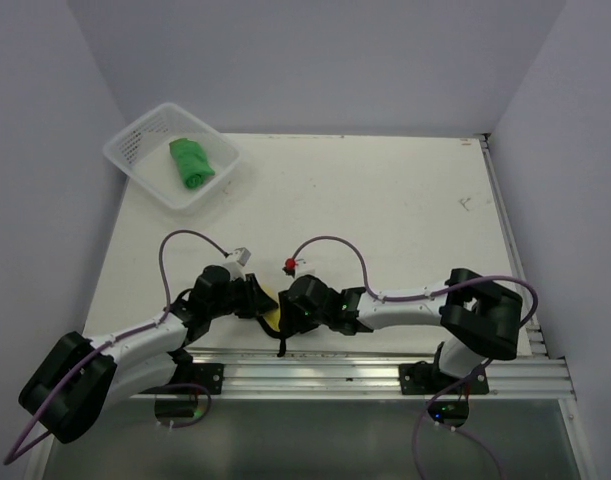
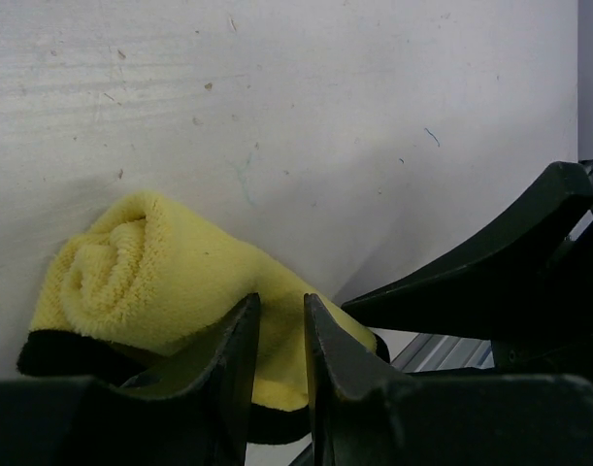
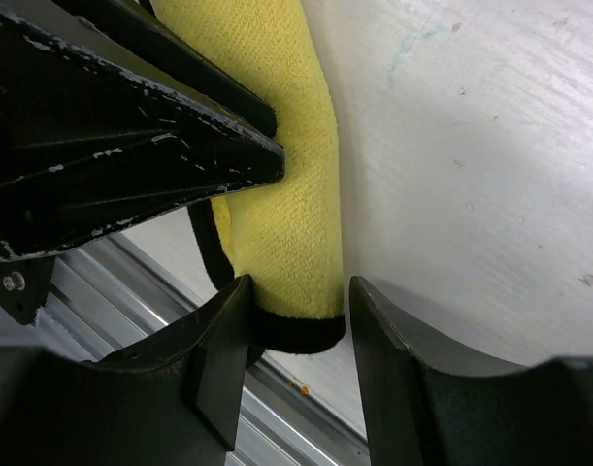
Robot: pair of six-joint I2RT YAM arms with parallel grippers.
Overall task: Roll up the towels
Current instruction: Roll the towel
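We see the rolled yellow towel (image 2: pixel 150 282) at the table's (image 1: pixel 385 200) near edge, just beside the rail (image 1: pixel 365 365); the left claw (image 2: pixel 280 301) pinches it narrowly; the right claw (image 3: pixel 301 283) stands wide astride its end; the green towel (image 1: pixel 191 163) lies in the basket (image 1: pixel 135 150), at the far left corner.

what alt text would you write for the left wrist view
A rolled yellow towel with a black underside lies on a white table, its near end pinched in the left gripper. Another black finger reaches in from the right.
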